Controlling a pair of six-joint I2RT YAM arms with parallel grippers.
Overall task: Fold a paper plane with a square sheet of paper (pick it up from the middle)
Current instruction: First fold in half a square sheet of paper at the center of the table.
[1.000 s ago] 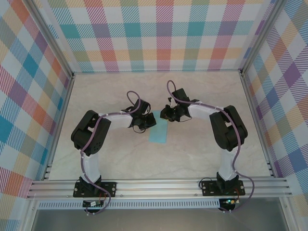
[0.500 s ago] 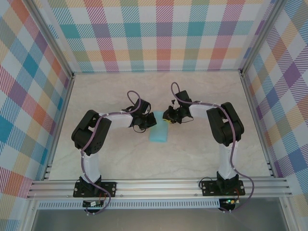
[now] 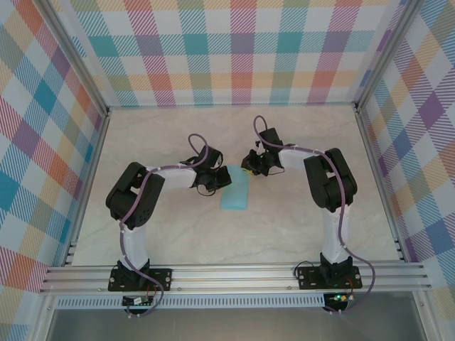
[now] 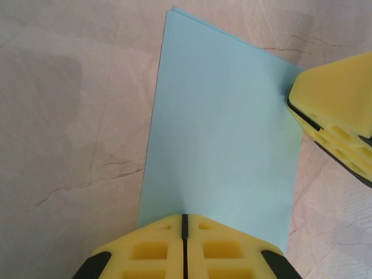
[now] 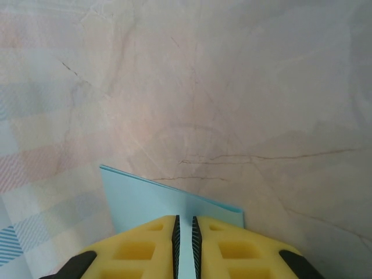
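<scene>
The square sheet of paper (image 3: 235, 193) lies folded in half, a light blue rectangle flat on the marble table. My left gripper (image 3: 216, 182) is shut, its tips (image 4: 184, 216) resting on the middle of the paper's (image 4: 224, 133) left long edge. My right gripper (image 3: 247, 170) sits at the paper's far right corner, and one of its yellow fingers (image 4: 334, 99) touches that edge. In the right wrist view its jaws (image 5: 185, 218) stand a narrow slit apart over the paper (image 5: 145, 200), which lies flat beneath them with nothing pinched.
Bare marble tabletop (image 3: 298, 213) surrounds the paper. Plaid walls (image 3: 234, 50) and aluminium rails (image 3: 234, 273) enclose the workspace on all sides.
The right arm's forearm has swung toward the back while its gripper stayed by the paper's far right corner. The left gripper and the paper have not moved.
</scene>
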